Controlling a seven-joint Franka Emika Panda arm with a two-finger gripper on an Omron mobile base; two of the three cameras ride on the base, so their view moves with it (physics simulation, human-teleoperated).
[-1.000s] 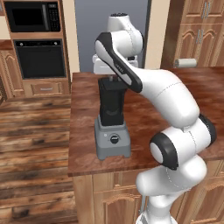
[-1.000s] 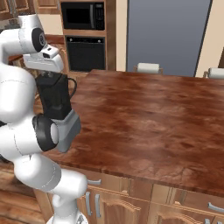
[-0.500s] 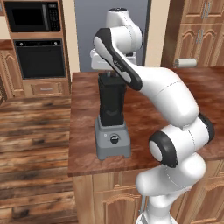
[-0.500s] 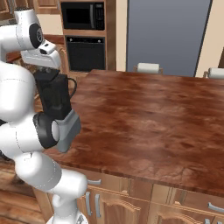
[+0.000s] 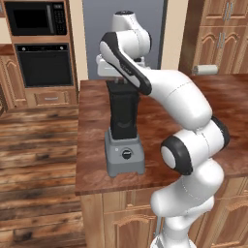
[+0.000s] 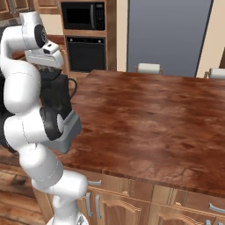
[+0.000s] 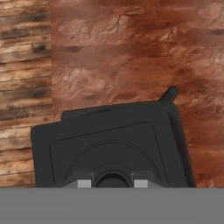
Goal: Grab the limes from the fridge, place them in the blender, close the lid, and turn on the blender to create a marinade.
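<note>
Lid point(image 7: 111, 148) sits black, askew atop blender point(image 5: 124, 131), near left worktop point(image 6: 149, 114) edge. Our hand point(image 7: 111, 183) directly above; we cannot tell its spread or hold. Risk: off-centre push leaves lid cocked, jar tips.

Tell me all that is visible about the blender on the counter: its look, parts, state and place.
The blender stands upright near the edge of the brown wooden counter. It has a light-grey boxy base with one round black dial on its front, and a tall dark squarish jar with a side handle. A flat black squarish lid with a raised round centre sits askew on the jar's top. The gripper sits right over that centre; whether it touches the lid is unclear.
</note>
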